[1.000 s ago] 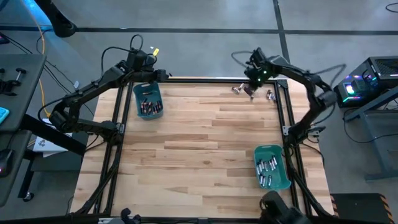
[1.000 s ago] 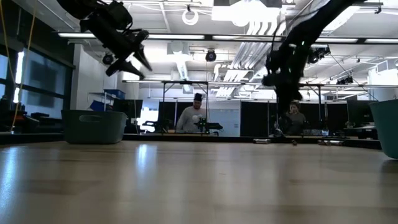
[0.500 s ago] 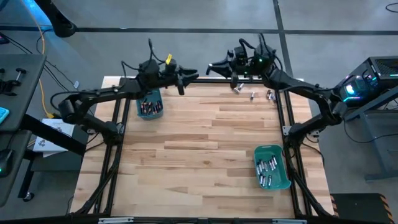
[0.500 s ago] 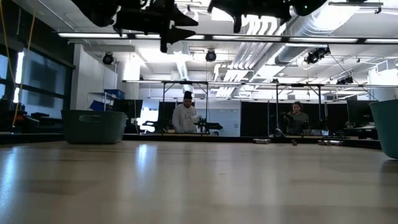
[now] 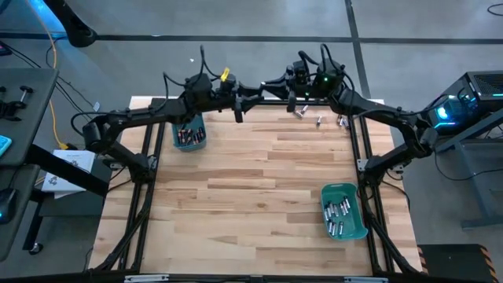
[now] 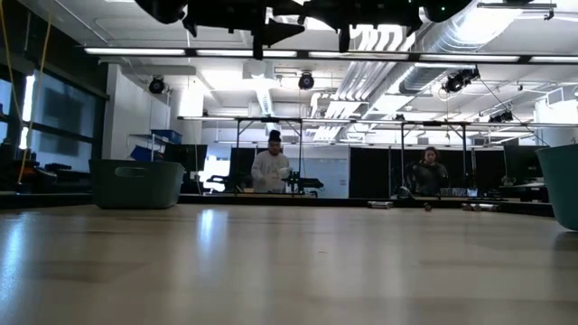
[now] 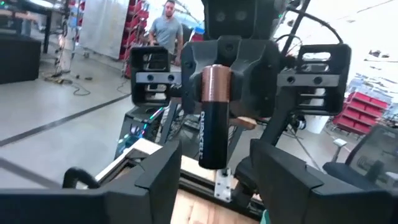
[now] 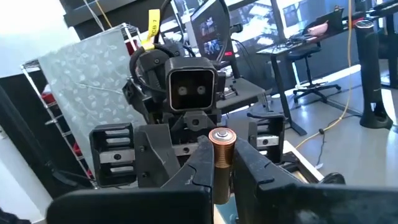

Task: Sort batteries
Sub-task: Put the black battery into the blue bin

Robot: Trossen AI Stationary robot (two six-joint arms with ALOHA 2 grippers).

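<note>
One battery [image 7: 214, 118], black with a copper top end, stands upright in the air above the table's far edge, with my right gripper [image 5: 268, 82] shut on it. My left gripper [image 5: 250, 93] faces it from the table's left, open, with its fingers [image 7: 158, 177] standing on either side of the battery without touching. A teal bin [image 5: 187, 130] at the far left holds dark batteries. Another teal bin [image 5: 343, 211] at the near right holds silvery ones. A few loose batteries [image 5: 320, 119] lie on the table's far right. My right gripper pinches the battery's sides [image 8: 221, 163] between its two fingers, which lie level, point toward the table's left and cross the battery. The copper end [image 7: 214, 84] stands above the fingers. The battery is upright and lifted clear of the table.
People stand in the room beyond the table's far edge [image 6: 271, 170]. Black frame rails [image 5: 236, 101] run along the table's edges. The wooden table top [image 5: 251, 181] between the two bins is bare.
My right gripper has risen from the loose batteries at the far right, tipped from pointing down to level and swung toward the table's left with the battery. My left gripper has left the far-left bin, tipped up to level and gone right toward the battery.
</note>
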